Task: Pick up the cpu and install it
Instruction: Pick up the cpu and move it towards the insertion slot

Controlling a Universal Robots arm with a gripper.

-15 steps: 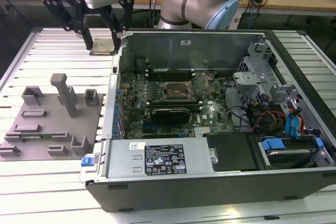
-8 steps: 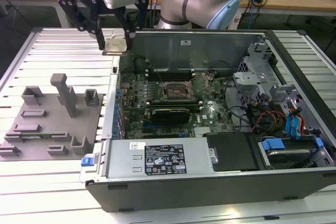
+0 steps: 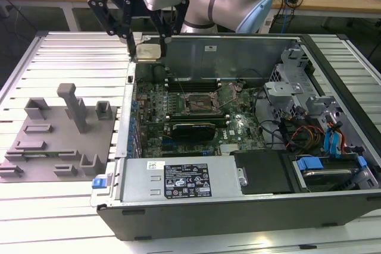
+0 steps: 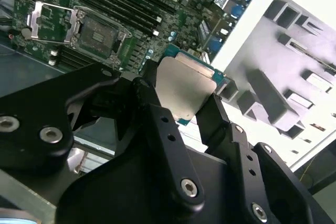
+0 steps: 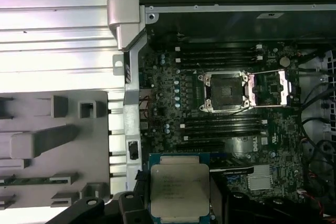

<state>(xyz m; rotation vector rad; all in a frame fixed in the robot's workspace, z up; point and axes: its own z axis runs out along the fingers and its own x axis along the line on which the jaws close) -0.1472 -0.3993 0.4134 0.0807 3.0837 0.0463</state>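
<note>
**Exterior view: cpu lifted and held, socket open and empty**

Exterior view first: we see the gripper (image 3: 147,44) hanging over the far corner of the computer case (image 3: 178,215), on the exterior view's left. It is clenched on the cpu (image 3: 147,52). In the second wrist view the two black fingers (image 4: 215,121) press on opposite edges of the chip, which hangs in the air and touches nothing else.

We judge the pick-up to be done. The cpu is well apart from the grey tray (image 3: 36,147), which lies at about eight o'clock from it in the exterior view. The install is not done. The socket (image 5: 224,90) on the motherboard (image 5: 273,156) sits bare, with its load plate (image 5: 269,87) swung open beside it. In the exterior view the chip stands at about eleven o'clock from the socket, with open board between them, so both the carry across and the seating are left.

As to attitude, the first wrist view shows the cpu's silvery metal top turned up toward the camera. From that we take it to be lying flat, face up, with its underside toward the board. The chip is so nearly square that we can name no real long axis. In the first wrist view its edges run roughly in line with the socket's edges, so it looks about squared up rather than turned on a diagonal. We cannot make out any corner mark or notch that would tell which of the four headings it has.
</note>
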